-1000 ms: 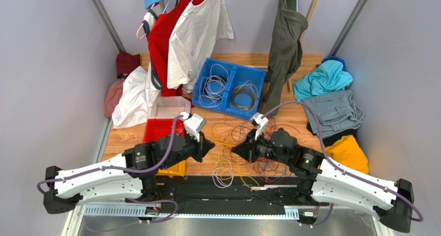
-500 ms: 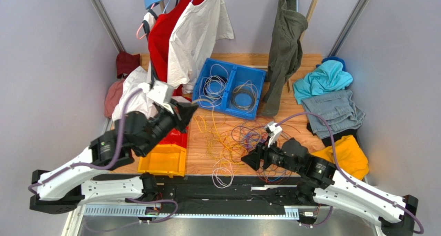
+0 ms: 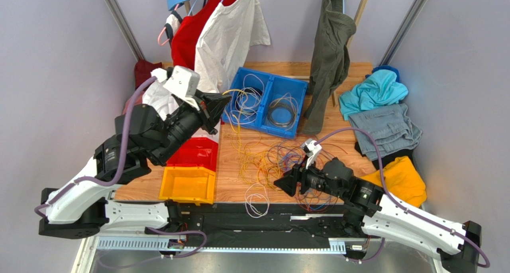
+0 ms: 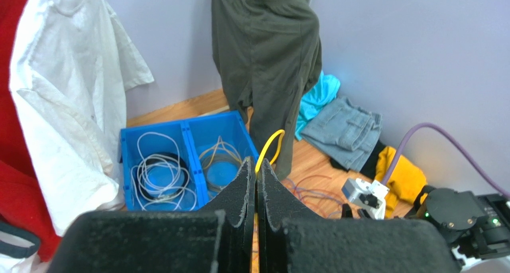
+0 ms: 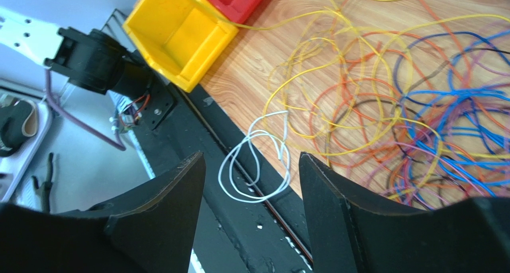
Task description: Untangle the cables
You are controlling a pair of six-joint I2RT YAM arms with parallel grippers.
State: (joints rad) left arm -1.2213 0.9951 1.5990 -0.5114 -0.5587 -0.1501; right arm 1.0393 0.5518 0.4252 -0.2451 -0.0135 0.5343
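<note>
Left wrist view: pinches a yellow cable (image 4: 270, 142) in the left gripper (image 4: 257, 168), lifting it from the cables (image 3: 275, 159) tangled on the table (image 3: 230, 186); next probably calls for the spread right gripper (image 5: 251, 159) pinning the rest

Overhead camera looks down from the near edge over the whole surface (image 3: 281, 67); left wrist camera, high up, faces the back wall (image 4: 173, 40) past its own fingers (image 4: 239, 195), sharing the blue bin (image 4: 185, 147) with the overhead view; right wrist camera hangs close above the cables (image 5: 461, 96), sharing them and the yellow bin (image 5: 173, 46) with the overhead.
</note>
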